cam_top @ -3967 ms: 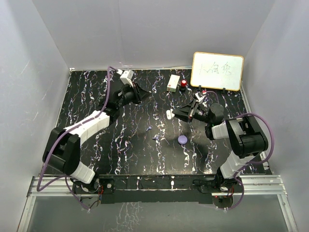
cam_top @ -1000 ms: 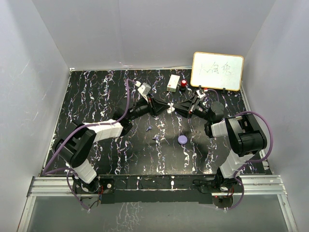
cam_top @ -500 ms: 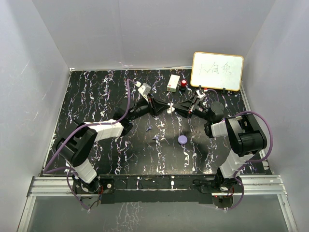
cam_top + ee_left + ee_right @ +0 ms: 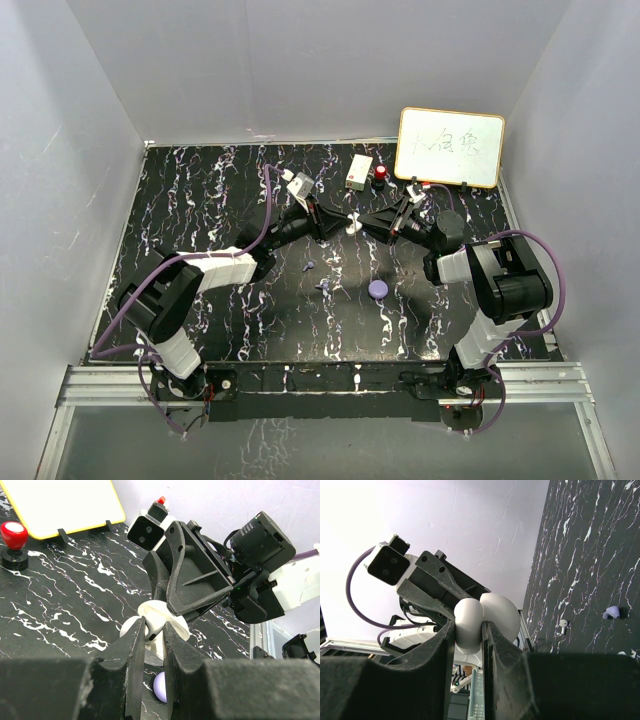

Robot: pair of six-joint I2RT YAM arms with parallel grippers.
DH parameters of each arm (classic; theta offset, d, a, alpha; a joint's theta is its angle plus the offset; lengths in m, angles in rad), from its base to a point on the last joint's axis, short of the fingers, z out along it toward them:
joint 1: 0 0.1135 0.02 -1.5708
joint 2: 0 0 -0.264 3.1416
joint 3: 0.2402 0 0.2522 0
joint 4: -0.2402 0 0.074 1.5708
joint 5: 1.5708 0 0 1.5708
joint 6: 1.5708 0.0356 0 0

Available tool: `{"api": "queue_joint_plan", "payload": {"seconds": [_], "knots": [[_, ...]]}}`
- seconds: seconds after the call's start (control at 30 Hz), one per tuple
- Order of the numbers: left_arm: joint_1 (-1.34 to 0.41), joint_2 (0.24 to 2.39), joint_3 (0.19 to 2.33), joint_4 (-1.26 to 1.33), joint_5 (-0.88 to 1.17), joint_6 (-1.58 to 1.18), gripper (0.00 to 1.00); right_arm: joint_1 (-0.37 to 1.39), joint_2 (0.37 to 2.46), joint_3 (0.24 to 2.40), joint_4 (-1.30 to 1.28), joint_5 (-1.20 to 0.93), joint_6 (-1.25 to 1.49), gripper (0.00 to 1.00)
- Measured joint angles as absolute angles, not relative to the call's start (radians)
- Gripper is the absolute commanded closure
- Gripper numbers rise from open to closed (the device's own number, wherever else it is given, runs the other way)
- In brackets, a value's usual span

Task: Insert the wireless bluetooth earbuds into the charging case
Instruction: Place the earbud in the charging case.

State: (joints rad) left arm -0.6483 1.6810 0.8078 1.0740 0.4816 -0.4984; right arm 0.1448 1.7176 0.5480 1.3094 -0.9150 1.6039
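Now that the left arm (image 4: 225, 262) has swung across, the left jaws and right jaws are both pinching the charging case (image 4: 351, 224), probably to open it, while the lilac earbuds (image 4: 311, 265) are lying on the counter (image 4: 200, 210).

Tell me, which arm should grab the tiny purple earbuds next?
Probably the left. The left claw and right claw both pinch the white case, but the earbuds lie on the table toward the left arm's side, so it could let go and reach them.
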Motion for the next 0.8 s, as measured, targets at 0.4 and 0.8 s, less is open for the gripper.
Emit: {"api": "queue_joint_plan", "payload": {"seconds": [0.4,0.8], "knots": [[-0.649,1.681,0.808,1.074,0.478,-0.498,0.71,0.145,1.718,0.548,1.310,-0.915,1.604,1.00],[-0.650,1.679,0.812,1.072,0.471,-0.493,0.61,0.145,1.718,0.548,1.310,-0.915,1.604,1.00]]}}
